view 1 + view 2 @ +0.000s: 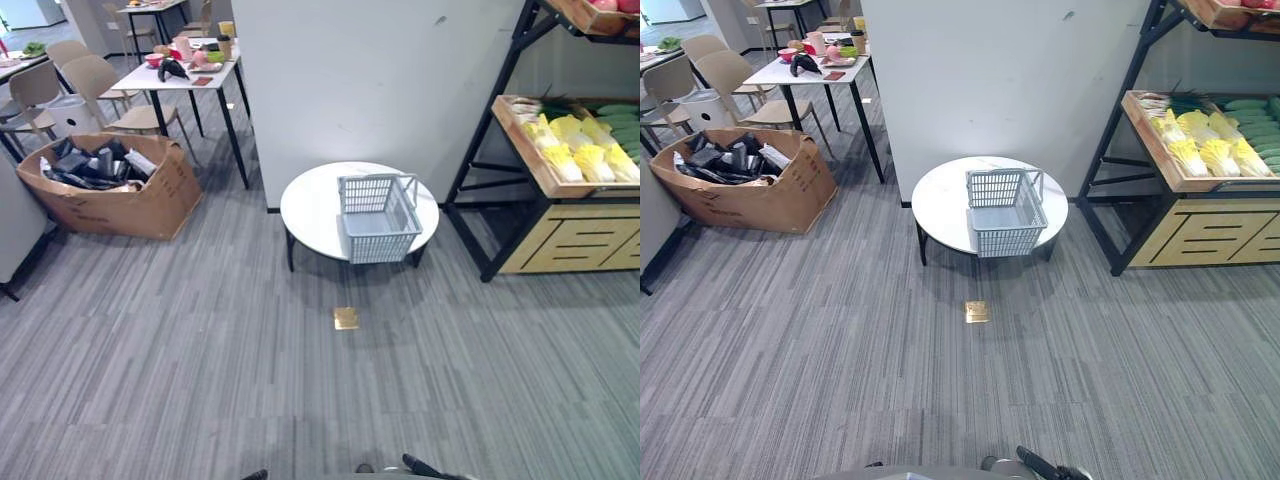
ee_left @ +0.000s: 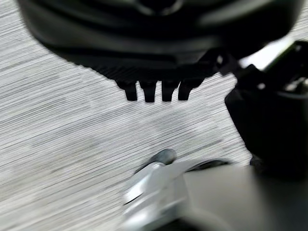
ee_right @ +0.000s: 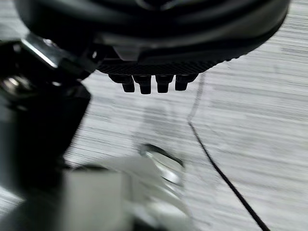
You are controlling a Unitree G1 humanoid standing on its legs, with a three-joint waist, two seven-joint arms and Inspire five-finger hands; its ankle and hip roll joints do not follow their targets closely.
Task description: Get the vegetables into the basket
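Observation:
A grey plastic basket (image 1: 378, 215) stands empty on a low round white table (image 1: 310, 205) a few steps ahead, its handle folded down. Pale yellow-green vegetables (image 1: 575, 150) lie in rows on the wooden tray of a black-framed shelf (image 1: 520, 135) at the right, with darker green ones (image 1: 620, 120) behind them. My left hand (image 2: 154, 57) hangs low over the grey carpet, its fingers straight and holding nothing. My right hand (image 3: 154, 53) hangs the same way, empty above the floor.
A white partition wall (image 1: 370, 80) rises behind the round table. A cardboard box (image 1: 105, 185) of dark items sits on the floor at the left, near a white table (image 1: 185, 75) with dishes and beige chairs (image 1: 95, 80). A brass floor plate (image 1: 346, 318) lies before the round table.

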